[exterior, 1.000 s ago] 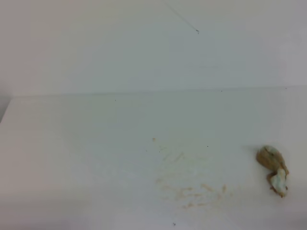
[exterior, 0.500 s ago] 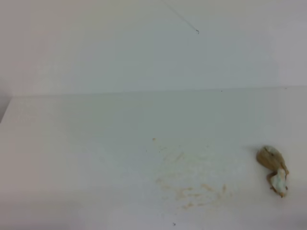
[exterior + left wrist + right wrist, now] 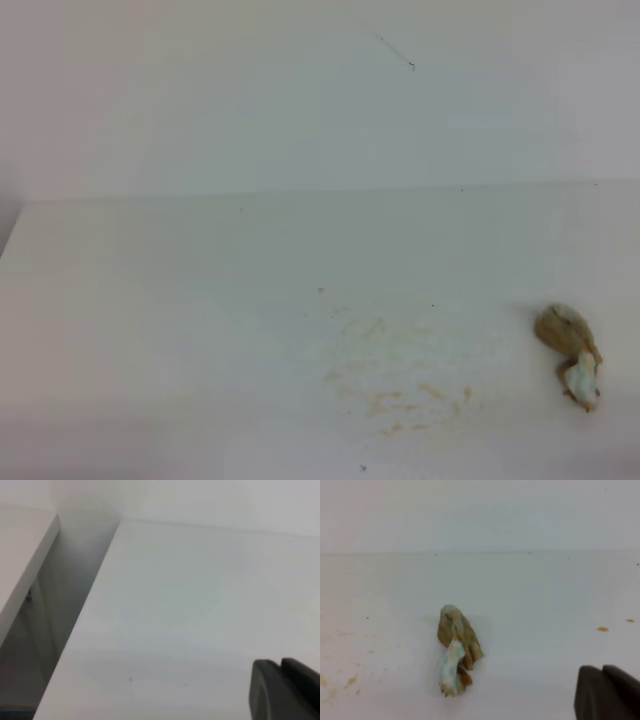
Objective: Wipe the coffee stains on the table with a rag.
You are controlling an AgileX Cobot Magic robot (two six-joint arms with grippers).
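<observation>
The rag (image 3: 570,352) lies as a crumpled tan-and-whitish bundle on the white table (image 3: 150,300), near its right side. Nothing touches it. Faint tan coffee stains (image 3: 400,395) smear the table left of the rag. No arm shows in the exterior high view. In the right wrist view the rag (image 3: 455,647) lies ahead and to the left of my right gripper (image 3: 602,669), whose dark fingers meet, shut and empty. A few stain flecks (image 3: 350,681) show at that view's left edge. My left gripper (image 3: 281,662) hangs over bare table (image 3: 200,605), fingers together, holding nothing.
A plain white wall (image 3: 300,100) rises behind the table. The left wrist view shows the table's left edge beside a dark gap (image 3: 65,610), with another white surface (image 3: 20,555) beyond it. Two small orange flecks (image 3: 603,629) lie right of the rag.
</observation>
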